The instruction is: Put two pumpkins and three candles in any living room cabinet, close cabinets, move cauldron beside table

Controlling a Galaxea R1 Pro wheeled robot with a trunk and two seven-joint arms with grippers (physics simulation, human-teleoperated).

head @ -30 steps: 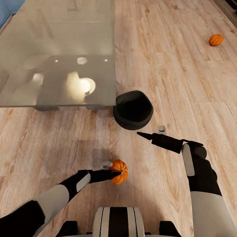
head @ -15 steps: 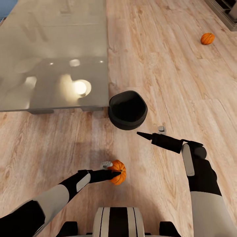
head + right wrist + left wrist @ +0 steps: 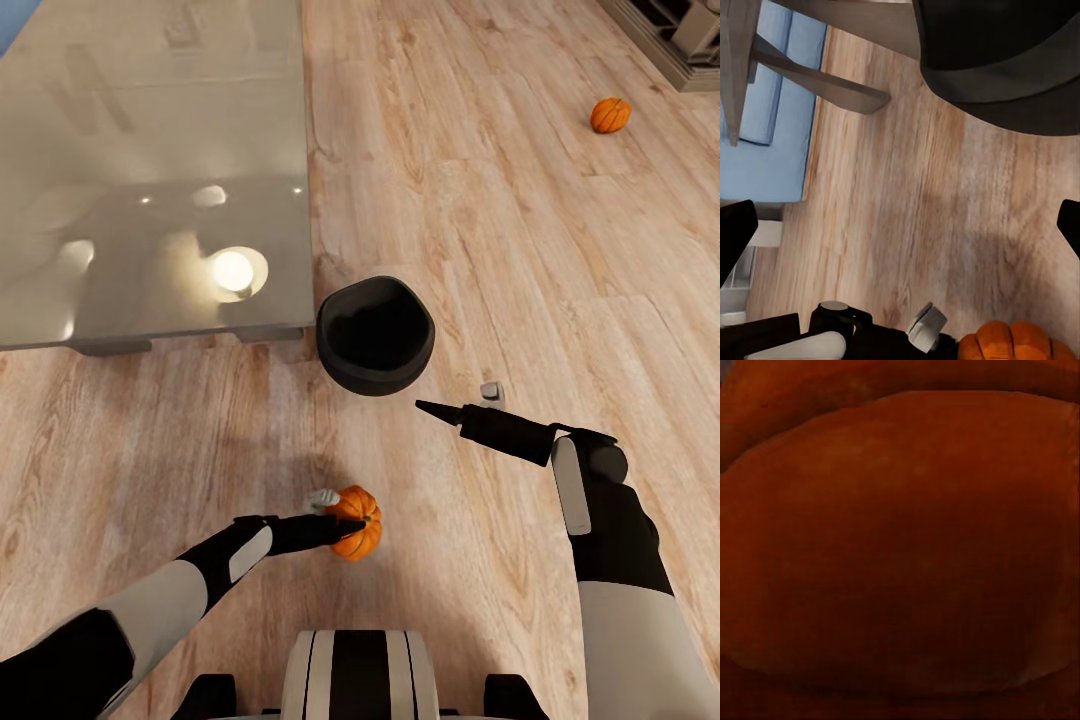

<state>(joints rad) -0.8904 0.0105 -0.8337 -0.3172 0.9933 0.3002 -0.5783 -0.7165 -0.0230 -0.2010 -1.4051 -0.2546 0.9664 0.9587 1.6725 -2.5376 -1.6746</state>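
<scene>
The left tool point(image 3: 345, 530) is pinching a pumpkin point(image 3: 358, 535), held above the wood floor point(image 3: 480, 230) in front of the robot's base. In the left wrist view the pumpkin's orange skin point(image 3: 900, 547) sits right against the camera.

The right tool point(image 3: 450, 403) extends toward the cauldron point(image 3: 376, 335) without touching it. One dark finger point(image 3: 438, 409) points at the pot, and a grey finger tip point(image 3: 491, 391) shows apart from it. In the right wrist view both dark fingers point(image 3: 735, 236) stand at opposite edges with bare floor point(image 3: 915, 195) between them: the tool is spread and holds nothing.

The cauldron stands upright on the floor, mouth up, just beside the near right corner of the glass-topped table point(image 3: 150, 180). In the right wrist view the cauldron point(image 3: 997, 67) lies ahead of the tool, with a grey table leg point(image 3: 817, 82) beside it and the held pumpkin point(image 3: 1016, 341) near the left arm point(image 3: 787, 341).

A second pumpkin point(image 3: 609, 114) rests on the floor, well apart from the robot, near a low unit point(image 3: 665, 40) at the far right.
</scene>
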